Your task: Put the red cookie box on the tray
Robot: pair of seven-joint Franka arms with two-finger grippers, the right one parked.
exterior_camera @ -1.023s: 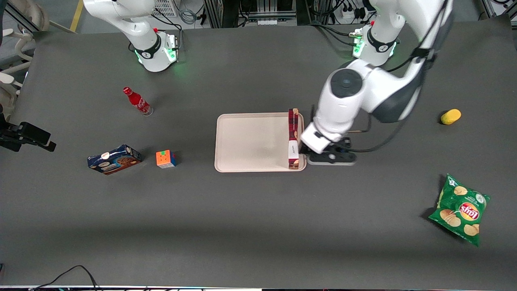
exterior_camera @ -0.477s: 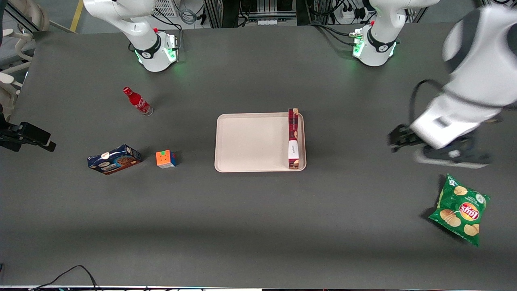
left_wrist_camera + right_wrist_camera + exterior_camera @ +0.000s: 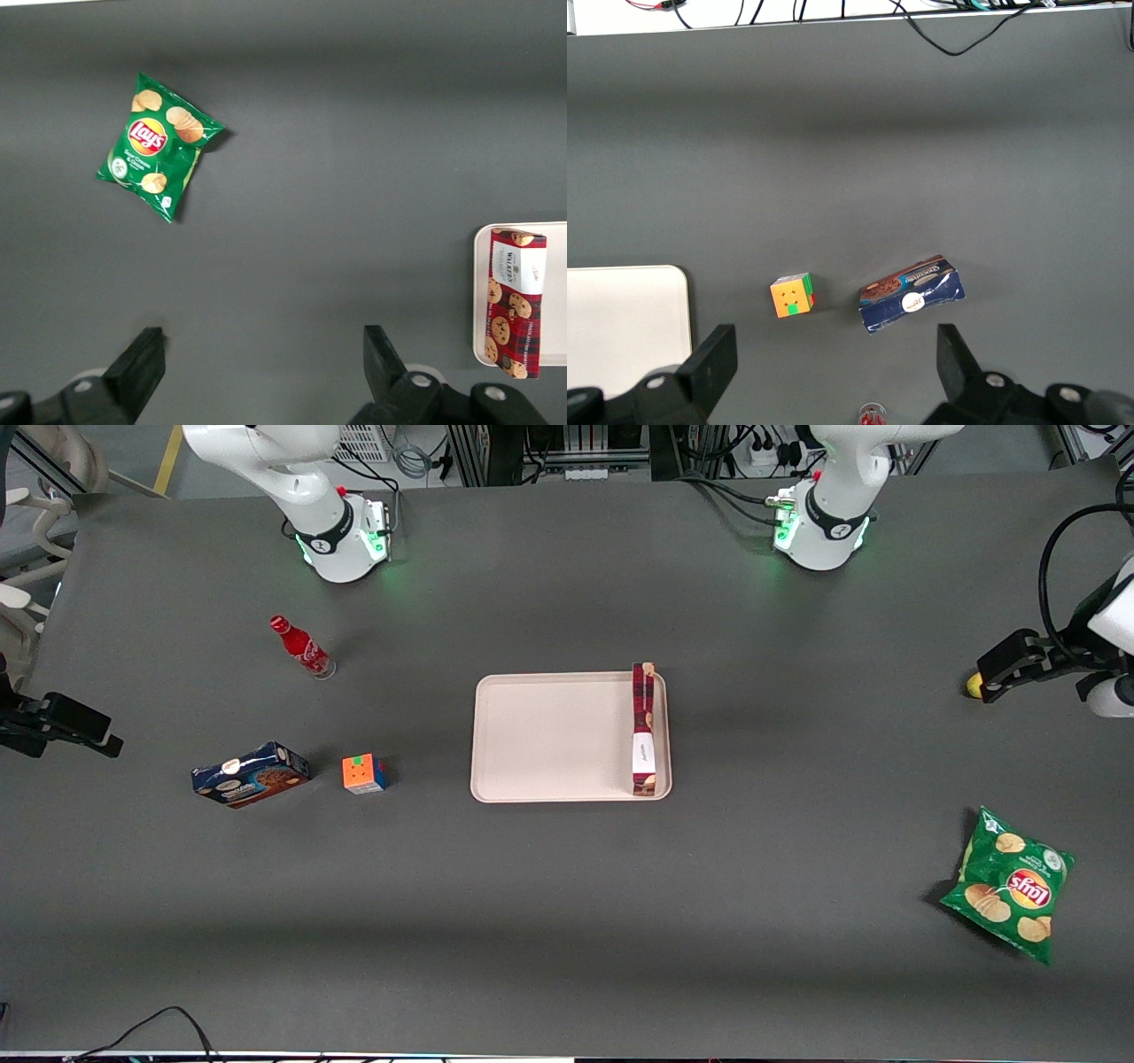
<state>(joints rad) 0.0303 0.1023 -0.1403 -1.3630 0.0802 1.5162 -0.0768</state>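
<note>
The red cookie box (image 3: pixel 644 728) lies on the tray (image 3: pixel 549 735), along the tray edge that faces the working arm's end of the table. It also shows in the left wrist view (image 3: pixel 516 301) on the tray (image 3: pixel 479 292). My left gripper (image 3: pixel 997 673) is far from the tray, at the working arm's end of the table, above a yellow object. In the left wrist view the gripper (image 3: pixel 263 341) is open wide with nothing between its fingers.
A green chips bag (image 3: pixel 1010 884) lies nearer the front camera than the gripper. A yellow object (image 3: pixel 973 685) is mostly hidden under the gripper. A blue cookie box (image 3: pixel 251 774), a colour cube (image 3: pixel 364 773) and a red soda bottle (image 3: pixel 301 646) lie toward the parked arm's end.
My left gripper has moved away from the tray's edge to the working arm's end of the table. The red cookie box stays where it was on the tray.
</note>
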